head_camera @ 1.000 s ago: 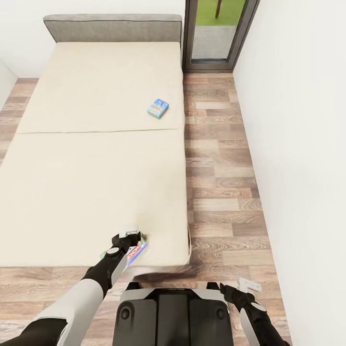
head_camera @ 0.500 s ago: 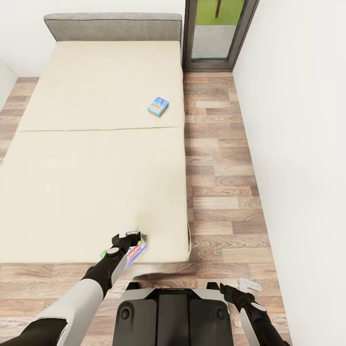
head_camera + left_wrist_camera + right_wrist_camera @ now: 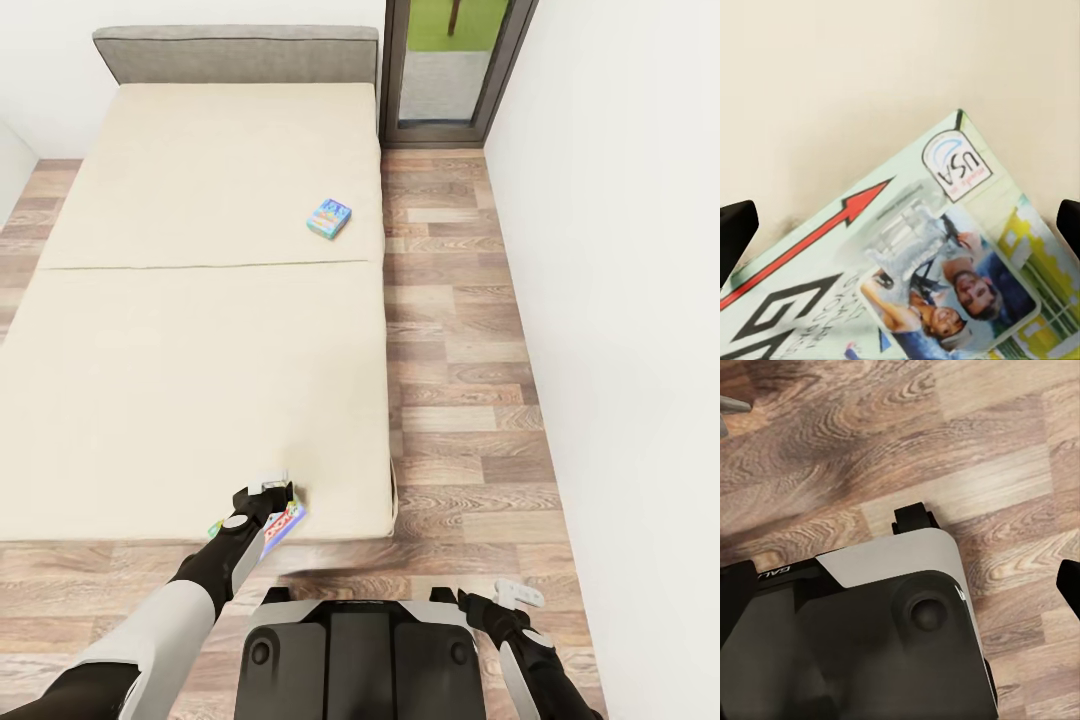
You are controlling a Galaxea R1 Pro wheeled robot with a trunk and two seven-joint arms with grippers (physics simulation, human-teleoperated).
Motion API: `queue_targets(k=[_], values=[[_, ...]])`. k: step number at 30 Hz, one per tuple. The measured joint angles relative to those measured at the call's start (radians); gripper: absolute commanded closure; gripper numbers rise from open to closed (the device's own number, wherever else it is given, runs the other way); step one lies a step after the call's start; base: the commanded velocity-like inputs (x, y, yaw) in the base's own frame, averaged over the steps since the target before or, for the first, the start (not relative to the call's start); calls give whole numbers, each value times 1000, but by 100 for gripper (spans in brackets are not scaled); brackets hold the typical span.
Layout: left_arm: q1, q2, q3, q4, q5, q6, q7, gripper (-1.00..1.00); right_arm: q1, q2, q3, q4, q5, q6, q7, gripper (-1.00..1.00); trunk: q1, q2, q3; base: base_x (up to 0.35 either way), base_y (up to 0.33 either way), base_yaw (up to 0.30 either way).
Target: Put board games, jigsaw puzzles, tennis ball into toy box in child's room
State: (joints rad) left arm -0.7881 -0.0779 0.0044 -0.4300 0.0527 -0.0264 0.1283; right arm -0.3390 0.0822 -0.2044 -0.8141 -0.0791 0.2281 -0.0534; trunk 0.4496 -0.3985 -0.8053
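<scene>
A colourful board game (image 3: 286, 522) with a red arrow and a photo on its lid (image 3: 915, 277) hangs just over the foot edge of the cream bed (image 3: 200, 380). My left gripper (image 3: 272, 492) is shut on it, with a dark fingertip at each side of the left wrist view. A second, blue board game (image 3: 329, 219) lies flat near the bed's right edge, far ahead of both arms. My right gripper (image 3: 518, 594) is open and holds nothing, low beside my base over the wood floor. The table, toy box, puzzles and ball are out of view.
A wood-plank floor strip (image 3: 450, 380) runs between the bed and the white wall at right. A glass door (image 3: 455, 65) stands at the far end, with the grey headboard (image 3: 235, 55) beside it. My base (image 3: 885, 637) sits under the right wrist camera.
The whole picture has slid slightly: the bed's foot edge and the blue game sit a little farther away, so the camera has drawn back. The held game stays with the left gripper.
</scene>
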Motion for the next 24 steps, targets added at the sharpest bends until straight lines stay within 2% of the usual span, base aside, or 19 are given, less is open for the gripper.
queue_targets(k=[19, 24], values=[[0, 0, 0, 0, 0, 0, 0, -100, 0, -1, -1, 6, -1, 3, -1, -100, 0, 0, 0, -7, 0, 0], [0, 0, 1, 0, 0, 0, 0, -100, 0, -16, -1, 11, -1, 3, -1, -100, 0, 0, 0, 0, 0, 0]])
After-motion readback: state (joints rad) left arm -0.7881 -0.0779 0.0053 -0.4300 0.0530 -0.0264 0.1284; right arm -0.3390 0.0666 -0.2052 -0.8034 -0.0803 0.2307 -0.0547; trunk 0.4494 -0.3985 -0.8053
